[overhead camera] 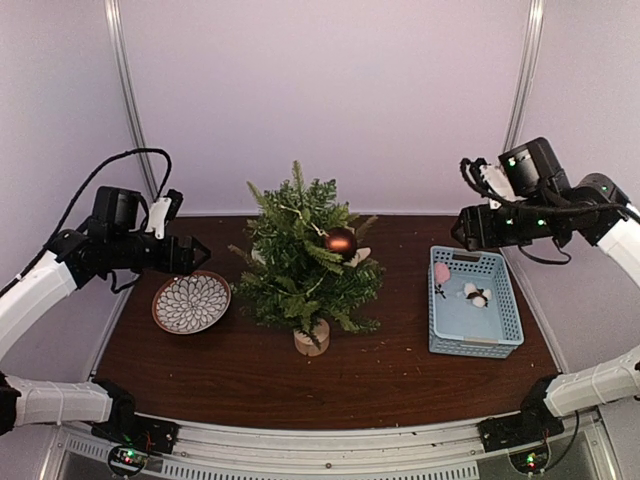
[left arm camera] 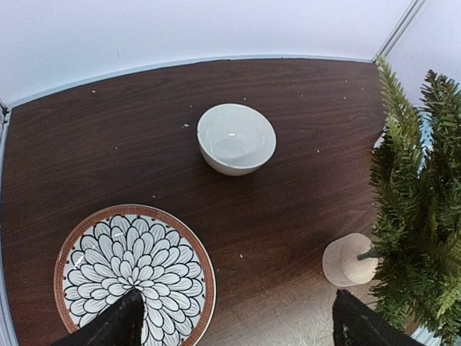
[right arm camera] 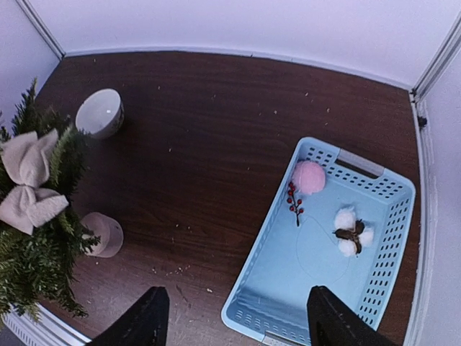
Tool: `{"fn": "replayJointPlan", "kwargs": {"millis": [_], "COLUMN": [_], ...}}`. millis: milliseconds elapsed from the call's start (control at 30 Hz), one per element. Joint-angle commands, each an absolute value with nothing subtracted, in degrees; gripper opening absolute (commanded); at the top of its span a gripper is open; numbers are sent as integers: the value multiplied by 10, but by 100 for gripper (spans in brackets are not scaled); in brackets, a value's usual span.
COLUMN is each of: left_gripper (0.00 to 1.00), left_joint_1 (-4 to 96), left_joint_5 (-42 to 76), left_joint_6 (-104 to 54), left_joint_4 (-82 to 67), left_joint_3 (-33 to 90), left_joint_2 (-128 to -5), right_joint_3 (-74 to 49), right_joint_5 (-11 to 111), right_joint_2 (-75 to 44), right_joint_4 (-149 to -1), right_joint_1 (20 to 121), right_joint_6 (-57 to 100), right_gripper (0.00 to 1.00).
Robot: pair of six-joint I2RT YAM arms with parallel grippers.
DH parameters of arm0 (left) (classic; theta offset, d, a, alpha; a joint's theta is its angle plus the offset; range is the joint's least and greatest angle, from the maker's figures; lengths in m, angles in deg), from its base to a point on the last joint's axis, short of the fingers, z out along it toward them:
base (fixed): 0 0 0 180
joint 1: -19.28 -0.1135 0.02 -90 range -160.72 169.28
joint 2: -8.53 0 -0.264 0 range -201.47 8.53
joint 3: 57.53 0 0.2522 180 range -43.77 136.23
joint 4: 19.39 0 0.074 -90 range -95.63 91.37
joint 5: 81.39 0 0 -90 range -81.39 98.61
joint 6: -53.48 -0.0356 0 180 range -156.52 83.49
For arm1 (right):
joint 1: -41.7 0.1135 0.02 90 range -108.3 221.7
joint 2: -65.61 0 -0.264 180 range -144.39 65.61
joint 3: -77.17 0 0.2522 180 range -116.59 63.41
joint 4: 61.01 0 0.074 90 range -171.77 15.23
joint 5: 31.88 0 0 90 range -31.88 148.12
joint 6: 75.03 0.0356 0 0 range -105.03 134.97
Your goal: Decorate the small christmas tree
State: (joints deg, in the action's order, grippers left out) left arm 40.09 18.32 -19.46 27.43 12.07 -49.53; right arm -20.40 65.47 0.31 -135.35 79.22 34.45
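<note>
Partly done — hung on bushy green small christmas tree (overhead camera: 305, 265), mid-table: shiny red bauble (overhead camera: 341, 241), beige fabric bow (right arm camera: 29, 180). Left to hang from pale-blue plastic basket (overhead camera: 505, 330): pink pompom (right arm camera: 310, 176), white cotton boll (right arm camera: 351, 232). Spread wide and empty — left gripper (left arm camera: 238, 324), right gripper (right arm camera: 236, 321).

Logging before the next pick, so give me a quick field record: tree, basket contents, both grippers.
tree: small christmas tree, mid-table, upright
on tree: red ball ornament, beige bow
basket: blue basket, right of tree; pink pompom, red berry sprig, cotton boll
left gripper: open, empty, over patterned plate
right gripper: open, empty, near basket
</note>
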Motion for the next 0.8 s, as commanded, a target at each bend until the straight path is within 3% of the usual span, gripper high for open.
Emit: {"fn": "replayJointPlan", "kwargs": {"millis": [0,433,767], "left_gripper": [90,83,79], "left_joint_1": [396,396,396], "left_joint_5": [200,224,238], "left_joint_6": [-180,-152,-116], "left_joint_4": [244,210,195], "left_joint_3": [120,57,17], "left_joint_2": [-509,-487,-460], "right_joint_3": [-135,51,201], "right_joint_5": [570,497,466], "right_joint_2": [3,8,18], "right_joint_4": [-1310,-1148,-947], "right_joint_1": [787,883,924], "right_joint_6": [392,501,551], "right_gripper": [66,53,50]}}
